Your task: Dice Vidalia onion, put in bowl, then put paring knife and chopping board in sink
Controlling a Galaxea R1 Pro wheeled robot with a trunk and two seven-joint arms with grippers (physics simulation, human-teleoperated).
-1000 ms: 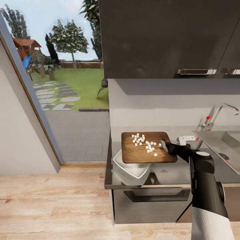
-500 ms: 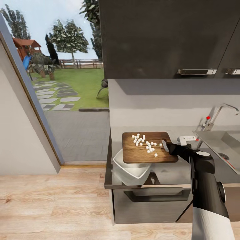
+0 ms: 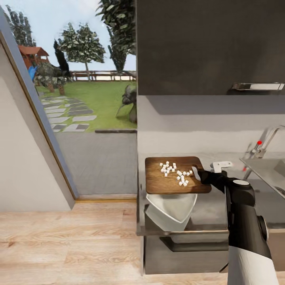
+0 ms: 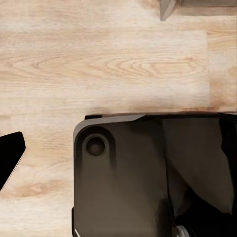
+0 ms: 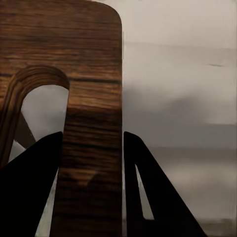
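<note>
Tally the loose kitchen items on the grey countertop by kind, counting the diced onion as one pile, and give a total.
Rectangular dark-brown wooden chopping board, held at its handle end by the right end effector: 1
Glossy white square bowl, partly under the board: 1
Pile of tiny white diced onion cubes on the board: 1
Total: 3

The right claw (image 5: pixel 91 187) grips the chopping board (image 5: pixel 84 64) by the strip of wood beside its slot-shaped handle hole (image 5: pixel 42 116), one dark finger on each side. Beyond the board's rounded corner lies the smooth grey bench (image 5: pixel 177 98).
</note>
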